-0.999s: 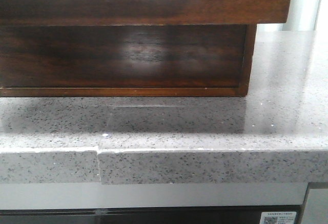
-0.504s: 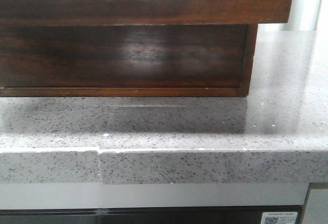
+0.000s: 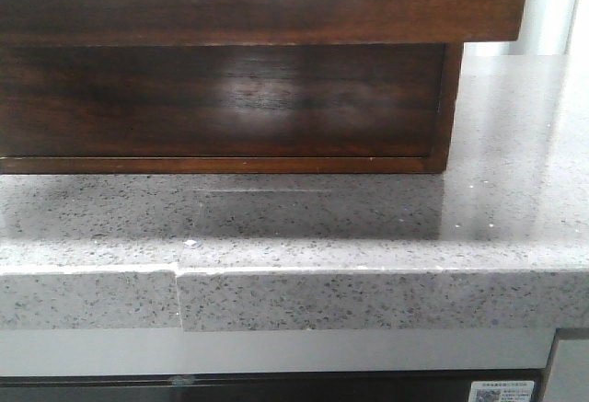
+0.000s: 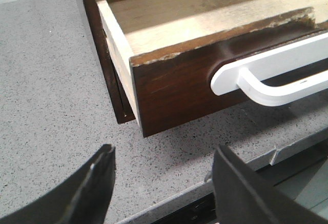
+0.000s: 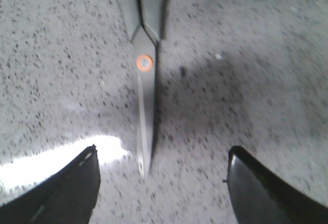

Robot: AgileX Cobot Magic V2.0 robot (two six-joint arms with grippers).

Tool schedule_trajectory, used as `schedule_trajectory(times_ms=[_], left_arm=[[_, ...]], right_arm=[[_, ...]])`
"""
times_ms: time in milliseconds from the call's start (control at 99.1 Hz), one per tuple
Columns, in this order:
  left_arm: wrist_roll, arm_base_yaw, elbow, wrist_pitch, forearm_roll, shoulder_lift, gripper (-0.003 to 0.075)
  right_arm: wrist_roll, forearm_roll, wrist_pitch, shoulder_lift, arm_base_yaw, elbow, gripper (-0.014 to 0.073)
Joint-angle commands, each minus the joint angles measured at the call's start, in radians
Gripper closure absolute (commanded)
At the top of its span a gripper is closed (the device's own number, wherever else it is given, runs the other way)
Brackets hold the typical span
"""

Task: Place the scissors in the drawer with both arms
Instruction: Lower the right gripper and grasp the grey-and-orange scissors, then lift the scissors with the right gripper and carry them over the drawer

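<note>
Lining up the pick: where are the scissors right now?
In the right wrist view, the grey scissors with an orange pivot lie closed on the speckled grey countertop, between the right gripper's open jaws.

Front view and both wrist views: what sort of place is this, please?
Probably a kitchen or a home-style test room: a speckled grey stone countertop, a pulled-out wooden drawer with a white handle, and scissors lying on the counter.

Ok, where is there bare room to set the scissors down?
The drawer is pulled open and its pale floor is bare in view. Grey counter beside it and along its front edge is also bare. The white handle crowds the drawer's front.
</note>
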State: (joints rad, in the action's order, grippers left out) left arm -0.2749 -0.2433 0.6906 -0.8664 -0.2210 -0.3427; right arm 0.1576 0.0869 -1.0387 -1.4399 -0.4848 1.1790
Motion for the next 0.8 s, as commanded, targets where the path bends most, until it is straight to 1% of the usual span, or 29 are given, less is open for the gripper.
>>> schedule_trajectory(times_ms=[0, 252, 323, 434, 494, 787], left_arm=[[0.007, -0.008, 0.032, 0.079, -0.012, -0.010, 0.0335], [0.007, -0.008, 0.032, 0.079, -0.012, -0.010, 0.0334], [0.007, -0.008, 0.032, 0.079, -0.012, -0.010, 0.0334], [0.007, -0.008, 0.032, 0.079, -0.012, -0.010, 0.0335], [0.007, -0.008, 0.032, 0.079, -0.012, -0.010, 0.0335], [0.007, -0.008, 0.018, 0.077, -0.012, -0.010, 0.0335]], right_arm=[[0.037, 0.016, 0.004, -0.035, 0.011, 0.075, 0.0135], [0.068, 0.016, -0.053, -0.213, 0.057, 0.213, 0.0137], [0.072, 0.014, -0.080, -0.255, 0.069, 0.255, 0.0170], [0.072, 0.004, -0.094, -0.308, 0.078, 0.300, 0.0253], [0.072, -0.002, -0.097, -0.324, 0.079, 0.318, 0.0270], [0.072, -0.060, -0.101, -0.360, 0.079, 0.346, 0.0270]])
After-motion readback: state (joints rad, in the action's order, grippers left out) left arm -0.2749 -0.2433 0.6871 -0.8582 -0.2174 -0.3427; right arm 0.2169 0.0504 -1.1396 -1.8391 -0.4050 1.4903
